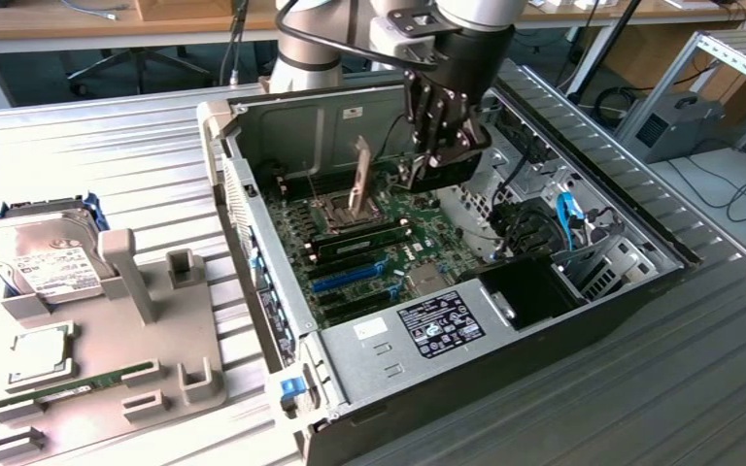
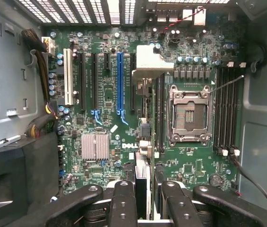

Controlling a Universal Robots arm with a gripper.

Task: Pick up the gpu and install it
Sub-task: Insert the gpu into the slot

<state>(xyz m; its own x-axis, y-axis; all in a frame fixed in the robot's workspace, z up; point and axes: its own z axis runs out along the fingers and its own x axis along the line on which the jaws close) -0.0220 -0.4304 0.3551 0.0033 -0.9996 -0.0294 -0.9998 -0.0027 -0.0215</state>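
Observation:
The open computer case [image 1: 263, 282] lies on its side with the green motherboard [image 2: 105, 101] facing up. My gripper [image 1: 433, 163] hangs inside it, shut on the gpu [image 1: 425, 177]. In the wrist view the gpu [image 2: 142, 172] is a thin dark card seen edge-on between my fingers [image 2: 123, 203], with its pale metal end bracket [image 2: 154, 61] pointing at the vented rear wall. The card hovers above the board and runs parallel to the slots. It sits between the long blue slot [image 2: 120, 80] and the open processor socket [image 2: 190, 113].
Black and blue cables [image 1: 565, 218] crowd the case's right end in the exterior view. On the exterior view's left, a grey holder [image 1: 152, 320] carries a hard drive [image 1: 43, 257], a processor chip [image 1: 43, 354] and a green memory stick [image 1: 69, 388]. A finned heatsink [image 2: 95, 145] stands on the board.

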